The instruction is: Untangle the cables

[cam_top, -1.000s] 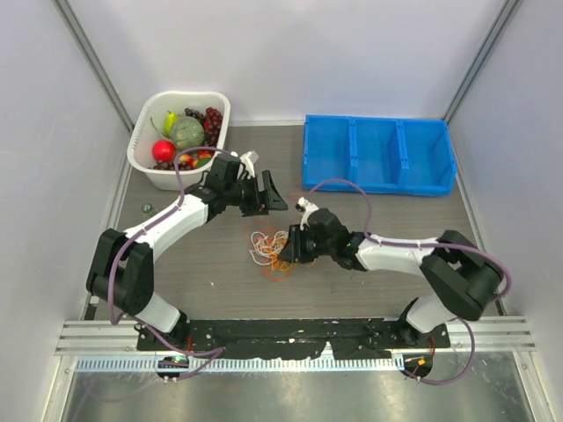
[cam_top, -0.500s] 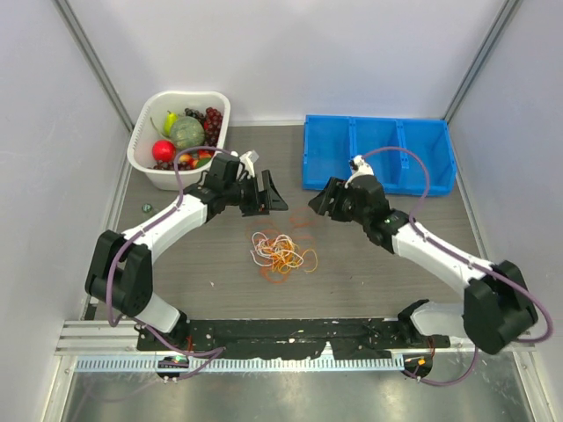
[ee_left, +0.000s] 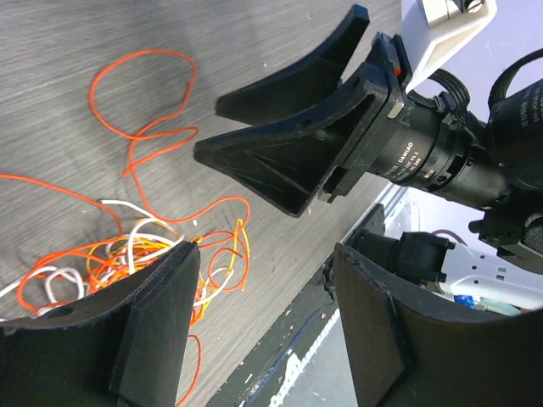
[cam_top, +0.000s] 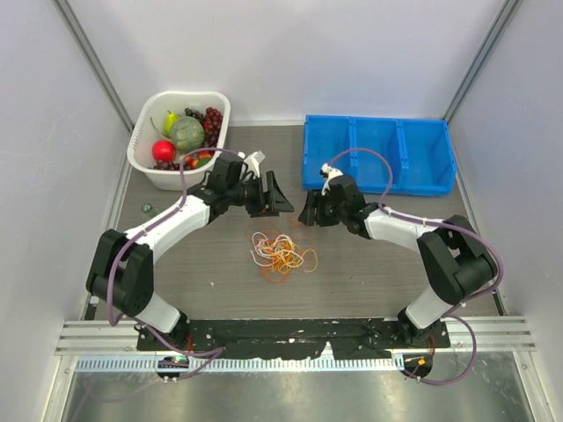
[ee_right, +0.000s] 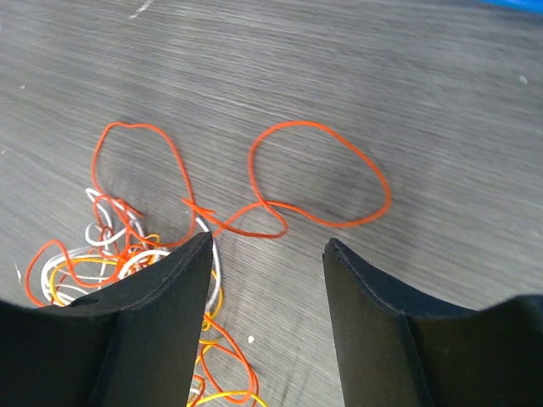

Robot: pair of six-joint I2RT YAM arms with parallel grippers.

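Observation:
The cables (cam_top: 280,253) lie as a small loopy tangle of orange, white and yellow strands on the table, between and in front of both grippers. My left gripper (cam_top: 281,199) is open and empty, hovering behind the tangle and pointing right. In the left wrist view (ee_left: 265,252) the tangle (ee_left: 127,254) lies under its left finger, and the right gripper's fingers (ee_left: 288,144) are close ahead. My right gripper (cam_top: 307,212) is open and empty, just right of the left one. In the right wrist view (ee_right: 267,242) it is above an orange loop (ee_right: 318,174) drawn out from the tangle (ee_right: 102,254).
A white basket (cam_top: 141,151) of fruit stands at the back left. A blue three-compartment bin (cam_top: 378,185) stands at the back right, just behind the right gripper. A small dark object (cam_top: 147,207) lies by the left wall. A metal rail (cam_top: 290,334) runs along the near edge.
My right gripper left the tangle, rose toward the blue bin, then came back left near the left gripper. The tangle now lies looser, a strand spread right. The left gripper shifted slightly right.

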